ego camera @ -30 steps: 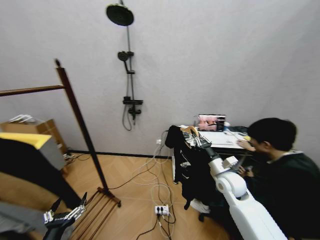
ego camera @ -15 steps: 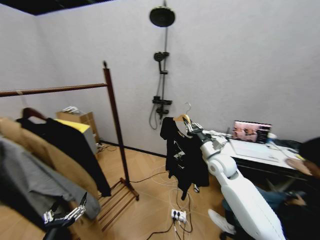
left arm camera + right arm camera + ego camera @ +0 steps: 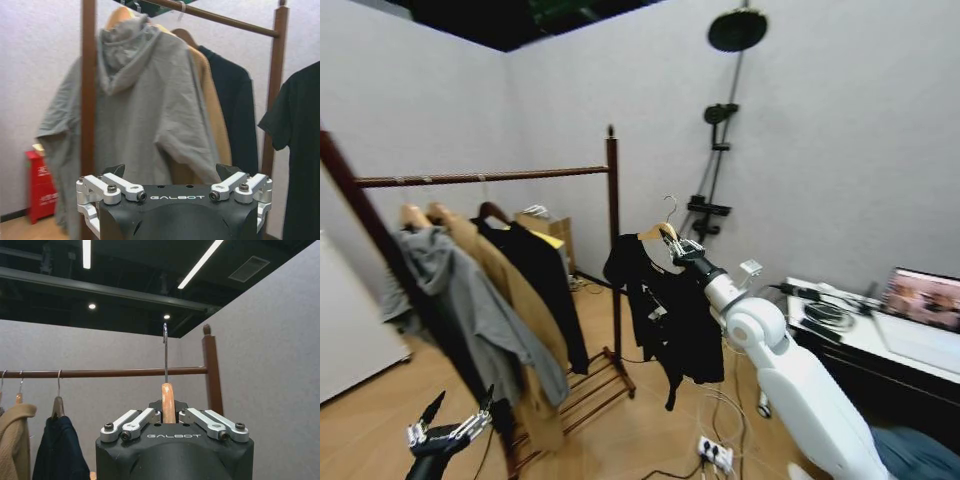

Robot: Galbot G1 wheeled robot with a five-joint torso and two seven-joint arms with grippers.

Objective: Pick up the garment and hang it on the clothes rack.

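Note:
The garment [image 3: 670, 310] hangs black and limp from a pale wooden hanger [image 3: 655, 232] with a metal hook. My right gripper [image 3: 678, 246] is shut on the hanger's neck, holding it up just right of the clothes rack's far post [image 3: 613, 220]. In the right wrist view the hanger [image 3: 168, 400] stands upright between the fingers of the right gripper [image 3: 169, 416], its hook near the height of the rail [image 3: 100, 373]. The clothes rack's rail [image 3: 490, 178] carries a grey hooded sweatshirt [image 3: 470, 300], a tan coat [image 3: 510, 280] and a dark garment [image 3: 545, 280]. My left gripper [image 3: 450, 432] hangs low and open, holding nothing; it also shows as the left gripper [image 3: 171, 172] facing the sweatshirt [image 3: 135, 100].
A desk with a laptop [image 3: 925, 300] and cables stands at the right. A power strip [image 3: 712, 452] and cords lie on the wooden floor below the garment. A shower fixture [image 3: 720, 120] is on the back wall, a cardboard box [image 3: 545, 225] behind the rack.
The whole head view has swung left, bringing the clothes rack and its hanging clothes to the middle. The right gripper still holds the hanger with the garment. The left arm stays low.

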